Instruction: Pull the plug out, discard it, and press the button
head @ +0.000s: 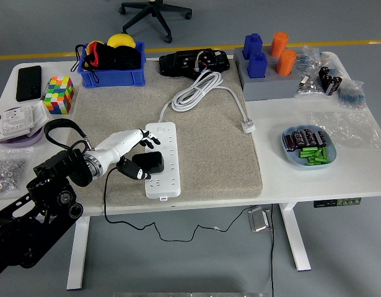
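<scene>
A white power strip (163, 162) lies lengthwise on the grey mat (209, 148). Its white cord (196, 90) coils toward the back. A black plug (149, 163) sits on the strip's left side, and its thin black cable hangs off the table's near edge to the floor. My left hand (135, 152), white with black fingertips, reaches in from the lower left. Its fingers (150, 140) stretch over the strip just behind the plug, and its thumb lies along the plug's near side. I see no closed grasp. The right arm is out of view.
A blue bin (113, 74), a colour cube (59, 94), a black phone (29, 82) and a purple tray (33, 137) stand at the left. A grey block (255, 90) with blue and orange pegs and a blue plate (289, 154) of batteries stand at the right.
</scene>
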`<move>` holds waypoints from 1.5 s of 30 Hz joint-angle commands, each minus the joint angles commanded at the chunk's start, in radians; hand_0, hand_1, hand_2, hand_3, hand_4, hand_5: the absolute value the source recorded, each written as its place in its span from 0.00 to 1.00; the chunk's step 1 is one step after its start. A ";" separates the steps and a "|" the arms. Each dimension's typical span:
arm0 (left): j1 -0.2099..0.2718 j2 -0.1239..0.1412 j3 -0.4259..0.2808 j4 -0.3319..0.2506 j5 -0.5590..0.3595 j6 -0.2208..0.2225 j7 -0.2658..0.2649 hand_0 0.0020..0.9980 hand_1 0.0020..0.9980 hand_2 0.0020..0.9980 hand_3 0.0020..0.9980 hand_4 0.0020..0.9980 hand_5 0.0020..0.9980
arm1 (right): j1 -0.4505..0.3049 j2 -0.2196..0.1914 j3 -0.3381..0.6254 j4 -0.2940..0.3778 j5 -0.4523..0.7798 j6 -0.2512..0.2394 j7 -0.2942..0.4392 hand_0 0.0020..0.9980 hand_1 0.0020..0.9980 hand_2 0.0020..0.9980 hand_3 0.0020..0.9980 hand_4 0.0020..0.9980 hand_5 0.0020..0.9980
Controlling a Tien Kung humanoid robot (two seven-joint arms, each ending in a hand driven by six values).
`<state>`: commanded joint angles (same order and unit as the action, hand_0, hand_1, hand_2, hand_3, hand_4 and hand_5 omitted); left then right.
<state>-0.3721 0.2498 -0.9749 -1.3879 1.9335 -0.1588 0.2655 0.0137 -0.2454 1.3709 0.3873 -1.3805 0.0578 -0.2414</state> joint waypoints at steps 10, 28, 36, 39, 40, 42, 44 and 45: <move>-0.012 -0.006 0.018 0.013 -0.029 0.023 -0.001 0.46 0.39 0.42 0.54 0.78 0.00 | 0.001 -0.001 -0.001 0.000 0.000 0.000 0.000 0.75 0.70 0.71 0.72 0.77 0.64; -0.006 0.004 -0.010 0.012 -0.091 0.078 -0.102 0.47 0.32 0.36 0.49 0.73 0.00 | 0.003 -0.004 -0.009 -0.001 0.001 0.000 0.000 0.75 0.70 0.71 0.72 0.77 0.64; 0.016 0.007 -0.105 0.011 -0.074 0.089 -0.113 0.47 0.32 0.35 0.49 0.73 0.00 | 0.001 -0.003 -0.010 -0.001 0.000 0.000 0.000 0.75 0.70 0.71 0.72 0.77 0.64; 0.019 0.009 -0.154 0.049 -0.041 0.091 -0.110 0.47 0.32 0.36 0.49 0.73 0.00 | -0.001 -0.002 -0.009 -0.001 0.000 0.000 0.000 0.75 0.70 0.71 0.72 0.77 0.64; 0.020 0.011 -0.163 0.058 -0.039 0.091 -0.110 0.47 0.32 0.36 0.49 0.73 0.00 | -0.001 -0.001 -0.009 0.000 0.001 0.000 0.000 0.75 0.70 0.71 0.72 0.77 0.64; 0.019 0.015 -0.179 0.080 -0.031 0.093 -0.111 0.47 0.32 0.36 0.49 0.73 0.00 | -0.001 0.000 -0.008 -0.001 0.000 0.000 0.000 0.75 0.70 0.71 0.72 0.77 0.64; 0.016 0.017 -0.186 0.103 -0.026 0.091 -0.111 0.47 0.32 0.36 0.49 0.73 0.00 | -0.001 0.001 -0.005 -0.002 -0.001 0.000 0.000 0.75 0.70 0.71 0.72 0.77 0.64; 0.015 0.017 -0.187 0.108 -0.025 0.090 -0.110 0.52 0.35 0.38 0.53 0.73 0.00 | -0.001 0.001 -0.005 -0.002 -0.001 0.000 0.000 0.75 0.70 0.71 0.72 0.77 0.64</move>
<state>-0.3566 0.2670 -1.1621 -1.2797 1.9084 -0.0692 0.1554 0.0128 -0.2444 1.3658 0.3858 -1.3812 0.0578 -0.2417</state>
